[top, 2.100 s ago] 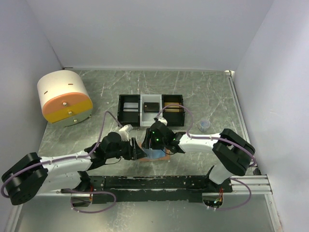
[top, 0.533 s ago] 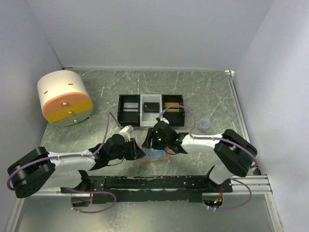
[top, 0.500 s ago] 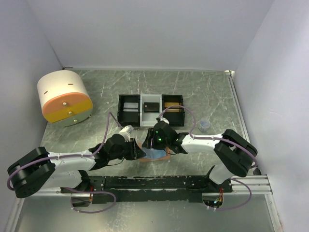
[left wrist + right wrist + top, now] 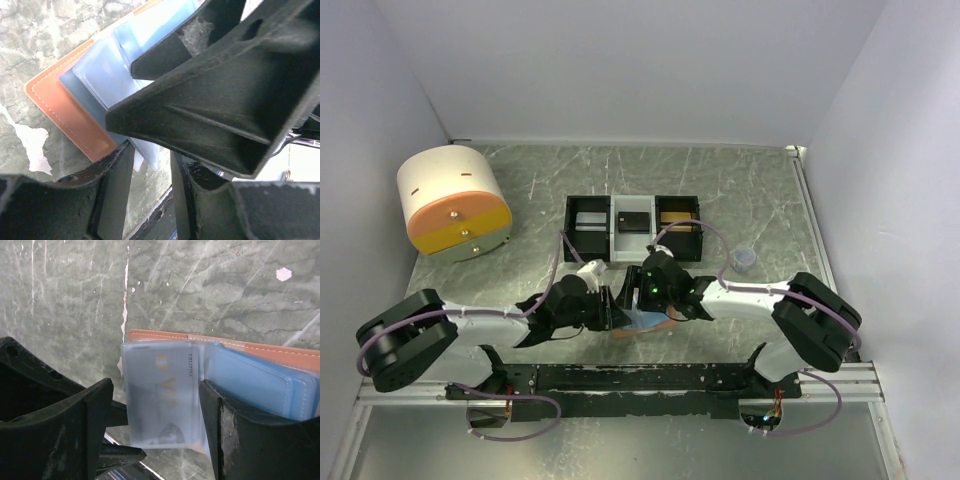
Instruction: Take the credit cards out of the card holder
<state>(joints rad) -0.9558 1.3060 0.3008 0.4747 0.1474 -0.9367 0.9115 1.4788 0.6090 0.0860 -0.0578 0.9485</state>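
Green marbled tabletop carries the open card holder close to its near edge, midway between both arms. One clear sleeve holding a credit card fans out over the holder's edge. Its long axis runs along the fingers of the right gripper, which stand wide and straddle it. At the holder's left corner the left gripper shows a narrow gap; I cannot tell whether it pinches anything.
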